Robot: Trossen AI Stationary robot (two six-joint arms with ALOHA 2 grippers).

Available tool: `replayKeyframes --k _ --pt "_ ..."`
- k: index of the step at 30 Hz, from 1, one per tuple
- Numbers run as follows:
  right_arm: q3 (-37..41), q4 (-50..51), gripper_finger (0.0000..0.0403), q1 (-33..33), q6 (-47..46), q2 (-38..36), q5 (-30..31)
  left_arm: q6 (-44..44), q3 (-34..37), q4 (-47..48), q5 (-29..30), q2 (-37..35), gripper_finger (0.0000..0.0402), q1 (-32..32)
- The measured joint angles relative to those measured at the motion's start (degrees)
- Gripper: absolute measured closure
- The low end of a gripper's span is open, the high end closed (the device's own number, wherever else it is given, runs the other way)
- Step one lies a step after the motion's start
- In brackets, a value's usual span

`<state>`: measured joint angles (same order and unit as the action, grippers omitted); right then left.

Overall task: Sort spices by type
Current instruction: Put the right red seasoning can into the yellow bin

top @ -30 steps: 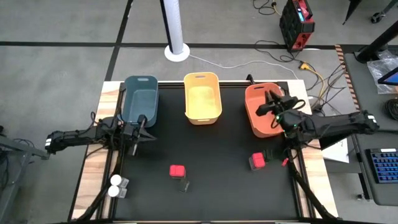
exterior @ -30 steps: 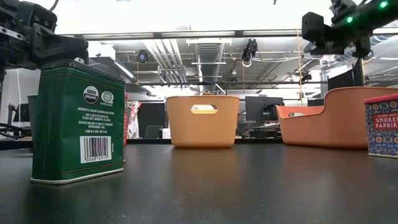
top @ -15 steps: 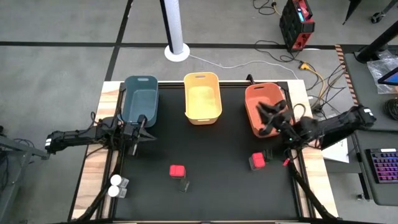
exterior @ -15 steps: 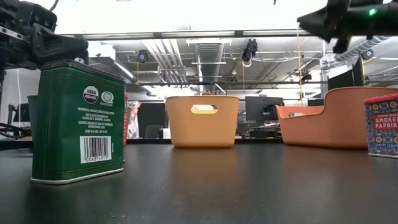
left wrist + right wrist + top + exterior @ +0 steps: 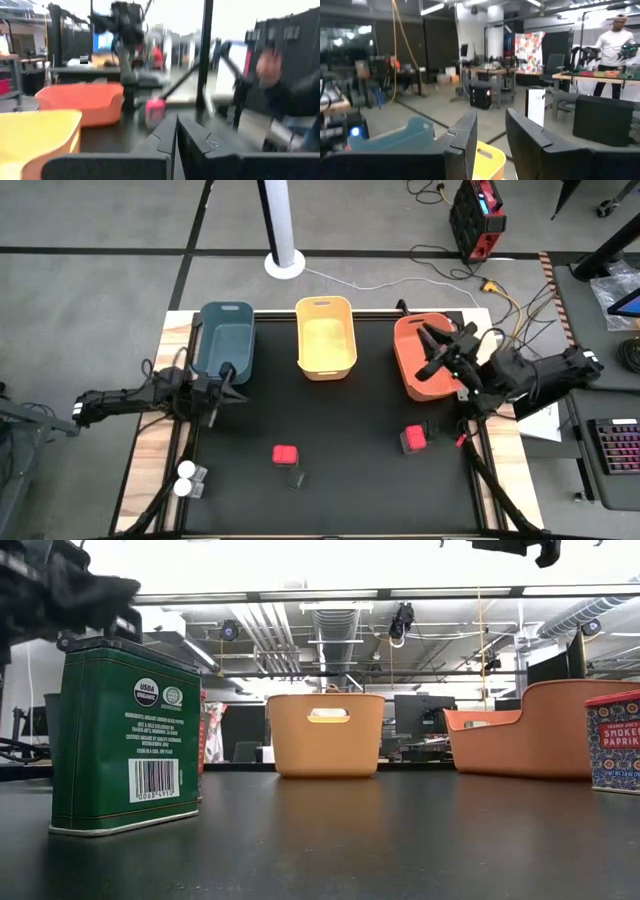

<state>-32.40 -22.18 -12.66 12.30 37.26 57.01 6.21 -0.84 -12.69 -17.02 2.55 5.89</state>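
Note:
Two red-lidded jars stand on the black mat (image 5: 285,454) (image 5: 411,439); the right one shows as a paprika tin (image 5: 612,740). A dark green tin (image 5: 125,735) stands just near of the left red jar (image 5: 293,476). Two white-lidded jars (image 5: 184,478) sit at the table's near left corner. A second dark jar I cannot make out. My left gripper (image 5: 228,385) (image 5: 176,142) is shut and empty, by the blue bin's near end. My right gripper (image 5: 432,352) (image 5: 491,135) is open and empty, raised above the orange bin.
Blue bin (image 5: 227,337), yellow bin (image 5: 326,335) and orange bin (image 5: 412,375) stand in a row along the far edge. The mat between the bins and the jars is bare. A person stands in the room beyond the table (image 5: 615,45).
My right gripper has risen over the orange bin and tipped its fingers upward, leaving the low view through its top. My left arm has shifted slightly and shows blurred. No jar has moved.

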Motion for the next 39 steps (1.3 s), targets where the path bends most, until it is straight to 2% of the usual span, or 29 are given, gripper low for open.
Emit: replayKeyframes --k 2,4,8,10,13,16,26,31,36,39 --pt "-0.1 -1.85 0.031 -0.09 0.67 2.03 -0.08 2.11 0.0 -6.38 -0.03 0.02 0.0402 -0.09" --pt "1.1 -8.12 0.031 -0.11 2.69 3.86 -1.39 5.27 0.0 -14.21 -0.03 0.0 0.0402 -0.09" --pt "5.71 -24.58 0.031 -0.22 7.72 6.77 -10.03 8.7 0.0 -27.89 -0.03 -0.01 0.0402 -0.09" --pt "7.62 -32.05 0.031 -0.57 9.58 7.91 -11.78 9.17 0.0 -32.97 -0.04 0.0 0.0402 -0.09" --pt "10.27 -39.2 0.031 -1.21 10.79 9.76 -11.85 9.32 -0.02 -37.91 -0.04 -0.02 0.0402 -0.09" --pt "11.56 -43.04 0.031 -1.49 10.38 11.34 -11.96 9.34 -0.02 -38.9 -0.03 -0.02 0.0402 -0.09" --pt "9.82 -40.63 0.031 -1.47 10.62 17.57 -11.93 6.78 -0.02 -38.87 0.2 0.0 0.0402 -0.07" --pt "8.2 -39.37 0.031 -1.47 14.45 20.32 -12.01 7.31 -0.02 -38.24 5.66 1.02 0.0402 -0.09" --pt "7.18 -39.01 0.031 -1.59 14.31 21.09 -11.96 9.92 -0.06 -38.98 12.21 7.91 0.0402 -0.2" --pt "5.5 -35.22 0.031 -2.27 13.43 20.53 -11.96 11.41 -1.77 -38.88 13.16 14.62 0.0402 -0.22"
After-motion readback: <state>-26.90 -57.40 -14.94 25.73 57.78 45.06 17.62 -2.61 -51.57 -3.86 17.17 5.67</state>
